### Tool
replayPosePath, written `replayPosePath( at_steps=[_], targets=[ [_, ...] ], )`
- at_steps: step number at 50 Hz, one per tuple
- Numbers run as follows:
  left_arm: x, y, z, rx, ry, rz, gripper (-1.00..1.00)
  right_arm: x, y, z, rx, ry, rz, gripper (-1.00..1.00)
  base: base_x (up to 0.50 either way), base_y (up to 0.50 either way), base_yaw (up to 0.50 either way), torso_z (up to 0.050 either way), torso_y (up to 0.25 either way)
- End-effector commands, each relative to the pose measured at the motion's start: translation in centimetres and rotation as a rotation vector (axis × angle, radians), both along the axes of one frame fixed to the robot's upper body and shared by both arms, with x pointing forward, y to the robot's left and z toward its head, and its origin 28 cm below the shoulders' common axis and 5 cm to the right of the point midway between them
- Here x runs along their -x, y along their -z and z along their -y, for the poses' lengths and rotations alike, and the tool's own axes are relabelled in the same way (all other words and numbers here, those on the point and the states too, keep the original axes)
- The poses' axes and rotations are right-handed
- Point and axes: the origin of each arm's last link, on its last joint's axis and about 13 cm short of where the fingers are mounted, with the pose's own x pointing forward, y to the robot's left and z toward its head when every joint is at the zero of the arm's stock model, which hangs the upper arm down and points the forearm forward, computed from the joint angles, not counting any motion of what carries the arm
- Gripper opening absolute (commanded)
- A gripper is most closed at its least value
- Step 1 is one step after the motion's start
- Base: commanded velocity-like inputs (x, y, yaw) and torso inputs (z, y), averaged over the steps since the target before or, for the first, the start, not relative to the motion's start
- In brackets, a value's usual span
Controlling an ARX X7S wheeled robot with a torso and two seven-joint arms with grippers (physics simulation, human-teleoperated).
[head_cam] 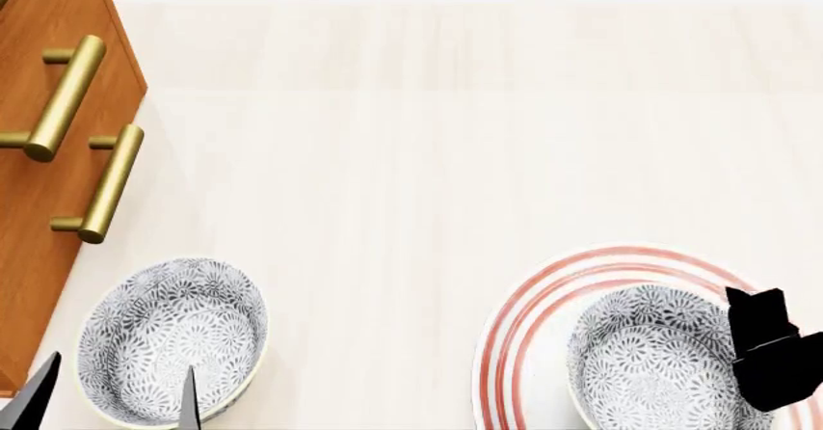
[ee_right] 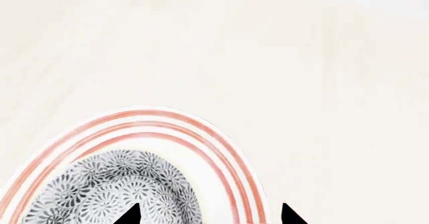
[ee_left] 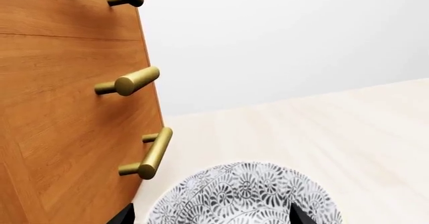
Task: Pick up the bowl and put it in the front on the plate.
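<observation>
Bowl point(head_cam: 173, 341): lower left of head view, on tabletop point(head_cam: 385, 160), beside wooden cabinet point(head_cam: 52, 160).
Handling: likely stiff, glazed, slippery (best pinched across rim).
Left fingers point(head_cam: 191, 396): spread apart, straddling near rim, empty.
Right fingers point(ee_right: 127, 215): parted over second bowl point(head_cam: 656, 358) on plate point(head_cam: 527, 305).
</observation>
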Motion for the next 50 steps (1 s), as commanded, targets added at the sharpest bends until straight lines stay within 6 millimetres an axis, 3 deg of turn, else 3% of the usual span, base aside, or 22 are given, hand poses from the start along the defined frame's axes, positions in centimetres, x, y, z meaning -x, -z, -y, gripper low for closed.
replayPosePath(
  at_steps=[1, 4, 11, 15, 17, 20, 30, 32, 38, 45, 50],
  targets=[
    [0.3, 0.3, 0.1, -0.003, 0.019, -0.022, 1.00, 2.2, -2.6, -0.1, -0.049, -0.046, 0.220, 1.00, 0.00, 0.00, 0.00, 0.000, 0.000],
    [0.2, -0.2, -0.2, -0.005, 0.004, -0.005, 1.00, 2.5, -3.2, -0.4, -0.119, -0.043, 0.344, 1.00, 0.00, 0.00, 0.00, 0.000, -0.003],
    [-0.2, -1.7, -1.1, 0.000, -0.043, 0.035, 1.00, 1.9, -1.5, -1.5, -0.300, 0.003, 0.654, 1.00, 0.00, 0.00, 0.00, 0.000, 0.000],
    [-0.2, -2.9, -1.4, -0.001, -0.059, 0.072, 1.00, 1.4, -0.7, -1.3, -0.549, 0.242, 0.808, 1.00, 0.00, 0.00, 0.00, 0.000, 0.000],
    [-0.2, -3.5, -1.7, 0.002, -0.068, 0.089, 1.00, 1.3, 0.9, -1.0, -0.500, 0.299, 0.909, 1.00, 0.00, 0.00, 0.00, 0.000, 0.000],
    [-0.2, -4.2, -2.0, 0.047, -0.086, 0.098, 1.00, 1.2, 3.1, -1.2, -0.599, 0.392, 0.933, 1.00, 0.00, 0.00, 0.00, 0.000, 0.000],
    [0.1, -6.3, -3.9, 0.050, -0.188, 0.192, 1.00, 1.7, 7.5, -3.4, -0.581, 0.492, 1.024, 1.00, 0.00, 0.00, 0.00, 0.000, 0.000],
    [0.1, -6.3, -4.0, 0.049, -0.195, 0.195, 1.00, 1.9, 9.6, -3.9, -0.515, 0.512, 1.025, 1.00, 0.00, 0.00, 0.00, 0.000, 0.000],
    [0.4, -6.9, -4.3, 0.047, -0.230, 0.246, 1.00, 2.5, 10.9, -4.7, -0.461, 0.575, 1.116, 1.00, 0.00, 0.00, 0.00, 0.000, 0.000],
    [1.8, -6.8, -5.3, 0.038, -0.325, 0.344, 1.00, 3.7, 13.5, -6.4, -0.370, 0.495, 1.206, 1.00, 0.00, 0.00, 0.00, 0.000, 0.000],
    [2.6, -6.3, -6.2, -0.002, -0.405, 0.378, 1.00, 3.8, 13.7, -6.9, -0.353, 0.500, 1.265, 1.00, 0.00, 0.00, 0.00, 0.000, 0.000]
  ],
)
